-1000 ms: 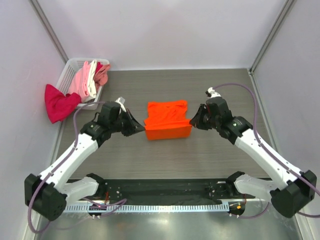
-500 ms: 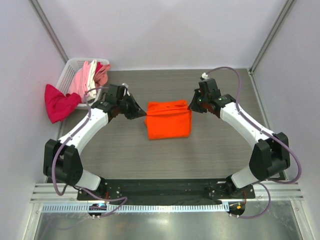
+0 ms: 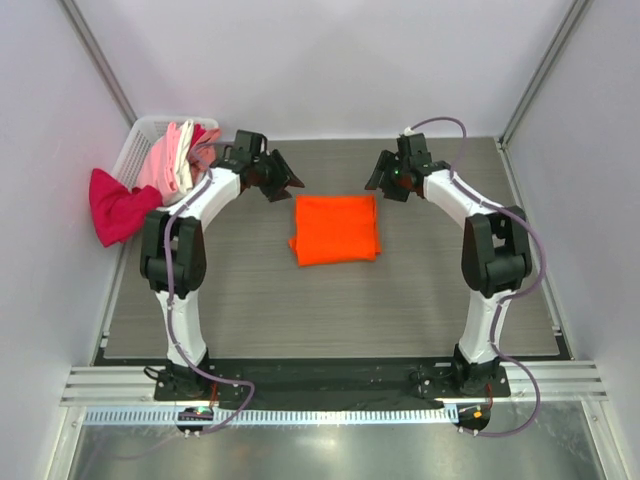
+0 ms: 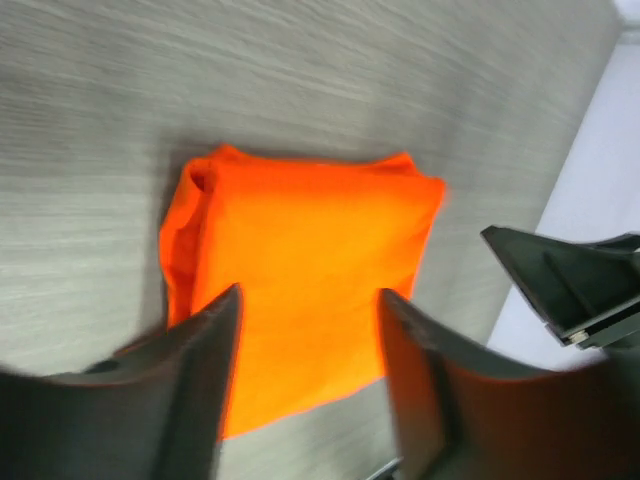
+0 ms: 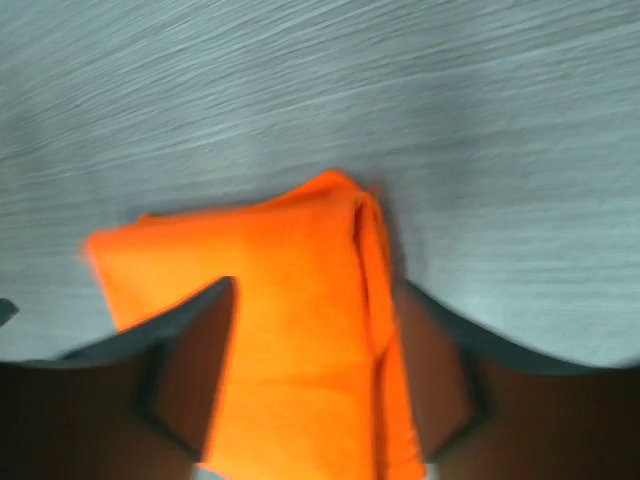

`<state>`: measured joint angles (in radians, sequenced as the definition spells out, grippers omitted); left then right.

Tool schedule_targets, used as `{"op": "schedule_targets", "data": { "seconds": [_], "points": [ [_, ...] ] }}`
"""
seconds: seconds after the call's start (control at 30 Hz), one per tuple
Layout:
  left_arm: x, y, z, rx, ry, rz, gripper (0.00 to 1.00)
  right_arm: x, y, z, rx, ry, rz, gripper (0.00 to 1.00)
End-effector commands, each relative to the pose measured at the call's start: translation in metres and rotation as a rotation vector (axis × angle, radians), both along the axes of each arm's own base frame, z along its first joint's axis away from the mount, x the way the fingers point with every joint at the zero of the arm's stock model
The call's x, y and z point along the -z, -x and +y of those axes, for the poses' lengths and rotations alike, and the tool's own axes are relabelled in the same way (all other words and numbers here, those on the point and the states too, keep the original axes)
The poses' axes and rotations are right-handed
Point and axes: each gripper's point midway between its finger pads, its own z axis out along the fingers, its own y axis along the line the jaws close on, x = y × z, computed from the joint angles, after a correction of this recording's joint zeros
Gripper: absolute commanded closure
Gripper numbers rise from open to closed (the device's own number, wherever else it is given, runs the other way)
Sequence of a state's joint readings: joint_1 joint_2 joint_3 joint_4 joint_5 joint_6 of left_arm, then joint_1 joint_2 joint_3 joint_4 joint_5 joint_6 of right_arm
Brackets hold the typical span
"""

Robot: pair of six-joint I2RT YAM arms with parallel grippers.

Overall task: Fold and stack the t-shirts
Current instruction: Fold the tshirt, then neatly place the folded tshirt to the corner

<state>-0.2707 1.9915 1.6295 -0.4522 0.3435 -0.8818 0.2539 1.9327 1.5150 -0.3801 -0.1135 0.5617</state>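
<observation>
Top external: soft orange t-shirt (image 3: 336, 229), flat folded rectangle, just ahead of left gripper (image 3: 288, 183) and right gripper (image 3: 383, 183); jaws apart, previously clamped.

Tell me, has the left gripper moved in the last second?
Yes. The left gripper moved up the top view toward the back wall, from beside the orange t-shirt to just past its far left corner.

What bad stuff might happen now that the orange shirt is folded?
One side of the orange shirt looks bunched, so it may unfold, or the next shirt may sit crooked on it. The red shirt hangs out over the basket rim; it might slip off or be awkward to grab. The left hand and right hand, open at the fold's far edge, might snag it.
</observation>
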Motion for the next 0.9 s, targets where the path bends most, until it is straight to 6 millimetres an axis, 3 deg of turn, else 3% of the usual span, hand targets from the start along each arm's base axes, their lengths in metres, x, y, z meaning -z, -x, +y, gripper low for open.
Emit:
{"op": "schedule_targets", "data": {
  "seconds": [0.0, 0.03, 0.1, 0.13, 0.2, 0.23, 0.3, 0.33, 0.4, 0.47, 0.57, 0.67, 0.87],
  "points": [
    [-0.007, -0.024, 0.001, -0.011, 0.014, -0.056, 0.4, -0.016, -0.032, -0.002, 0.054, -0.025, -0.085, 0.27],
    [-0.01, -0.027, 0.002, -0.01, 0.011, -0.082, 0.28, -0.013, -0.031, -0.002, 0.045, -0.009, -0.088, 0.18],
    [-0.001, -0.023, 0.009, -0.03, -0.03, -0.086, 0.24, -0.013, -0.029, -0.011, 0.062, 0.023, -0.11, 0.18],
    [-0.011, -0.022, 0.013, -0.037, -0.038, -0.131, 0.19, -0.014, -0.026, -0.013, 0.054, 0.037, -0.122, 0.18],
    [-0.009, -0.014, 0.015, -0.044, -0.049, -0.155, 0.19, -0.011, -0.016, -0.011, 0.018, 0.039, -0.12, 0.18],
    [0.004, -0.005, 0.018, -0.043, -0.057, -0.148, 0.19, -0.009, -0.012, -0.009, -0.01, 0.034, -0.113, 0.2],
    [0.006, 0.005, 0.022, -0.05, -0.072, -0.163, 0.19, -0.003, -0.001, -0.002, -0.077, 0.016, -0.094, 0.23],
    [0.02, 0.014, 0.021, -0.039, -0.077, -0.157, 0.19, 0.0, 0.004, 0.001, -0.095, 0.005, -0.085, 0.25],
    [0.024, 0.016, 0.02, -0.036, -0.081, -0.191, 0.19, 0.011, 0.014, 0.006, -0.122, -0.014, -0.059, 0.25],
    [0.048, 0.028, 0.022, -0.028, -0.089, -0.165, 0.2, 0.022, 0.022, 0.006, -0.129, -0.011, -0.034, 0.25],
    [0.063, 0.034, 0.019, -0.019, -0.054, -0.192, 0.21, 0.033, 0.032, 0.008, -0.153, -0.012, -0.004, 0.23],
    [0.049, 0.03, 0.007, 0.005, -0.006, -0.251, 0.24, 0.042, 0.042, 0.01, -0.177, -0.025, 0.023, 0.24],
    [0.067, 0.032, -0.005, 0.029, -0.023, -0.172, 0.42, 0.041, 0.056, 0.017, -0.209, -0.077, 0.026, 0.33]
  ]
}}
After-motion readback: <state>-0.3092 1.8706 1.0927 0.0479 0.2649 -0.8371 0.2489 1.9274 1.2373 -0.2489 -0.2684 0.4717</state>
